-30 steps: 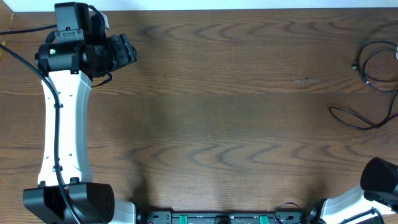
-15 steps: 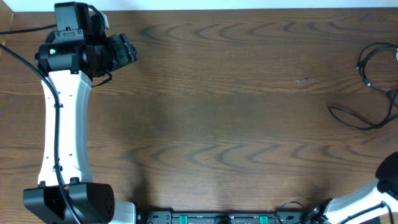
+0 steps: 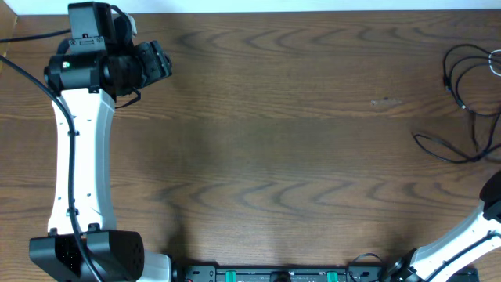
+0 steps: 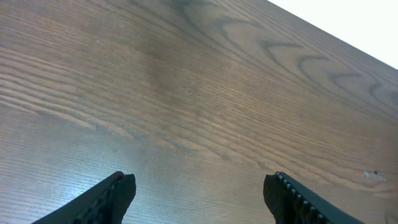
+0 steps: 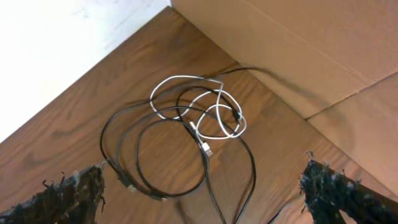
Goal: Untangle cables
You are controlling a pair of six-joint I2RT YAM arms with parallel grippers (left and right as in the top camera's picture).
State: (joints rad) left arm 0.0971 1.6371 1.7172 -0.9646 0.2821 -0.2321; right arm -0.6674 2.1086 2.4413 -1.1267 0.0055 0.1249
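The cables (image 5: 186, 115) lie in a loose tangle on the wooden table near its far right corner. Several black loops overlap one white cable (image 5: 180, 78), and a small silver plug (image 5: 205, 148) rests in the middle. My right gripper (image 5: 205, 199) hovers open just in front of the tangle with nothing between its fingers (image 5: 81, 193). In the overhead view only part of the black cables (image 3: 440, 151) shows, at the right edge. My left gripper (image 4: 202, 196) is open over bare wood; in the overhead view the left gripper (image 3: 159, 66) is at the far left, away from the cables.
A cardboard box (image 5: 311, 50) stands right behind the cables along the table's right side. A white surface (image 5: 56, 37) lies beyond the table's far edge. The right arm's base link (image 3: 462, 239) shows at the bottom right corner.
The right arm's dark head has slid partly out of the overhead view to the right. The cable loops at the right edge have shifted and changed shape. The left arm has not moved.
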